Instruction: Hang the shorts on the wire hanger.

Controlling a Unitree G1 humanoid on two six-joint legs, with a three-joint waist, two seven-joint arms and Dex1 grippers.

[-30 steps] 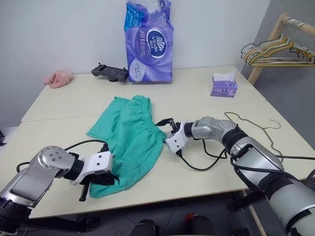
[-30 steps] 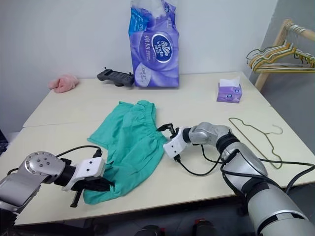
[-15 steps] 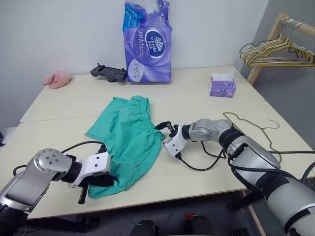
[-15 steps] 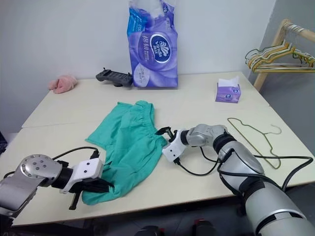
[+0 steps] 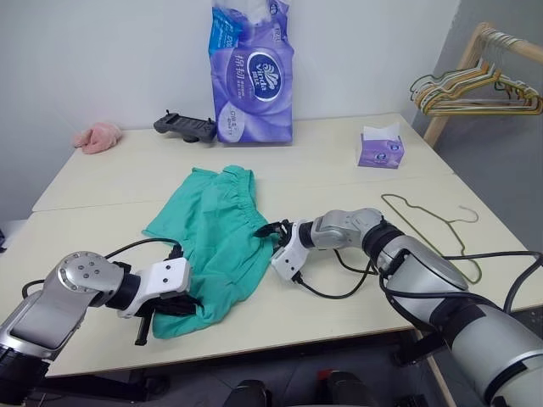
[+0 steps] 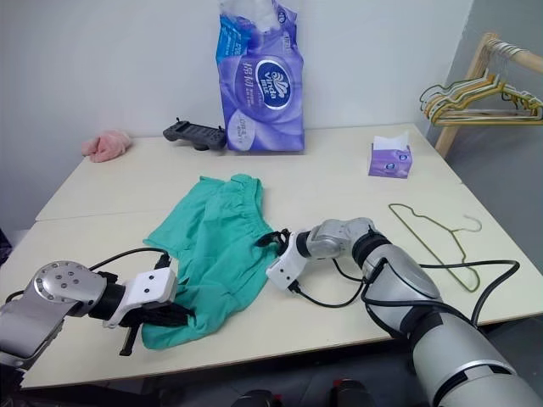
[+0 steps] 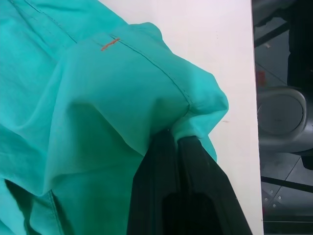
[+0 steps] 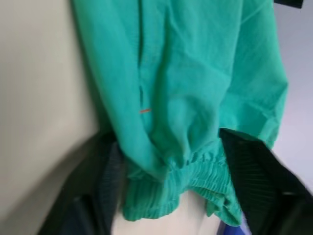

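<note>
Shorts (image 5: pixel 216 233) lie crumpled mid-table, hanger (image 5: pixel 433 225) flat well apart to the right. Left gripper (image 7: pixel 178 147) is clamped on a near hem corner. Right gripper (image 8: pixel 171 171): fingers apart, straddling the waistband's right edge, not yet pinched. Cloth looks light, limp, drapes and bunches; best hold prob. the thicker gathered waistband.

white wall (image 5: pixel 102 51), beige table (image 5: pixel 339 161), prob. wooden rack (image 5: pixel 462 68) w/ hangers
</note>
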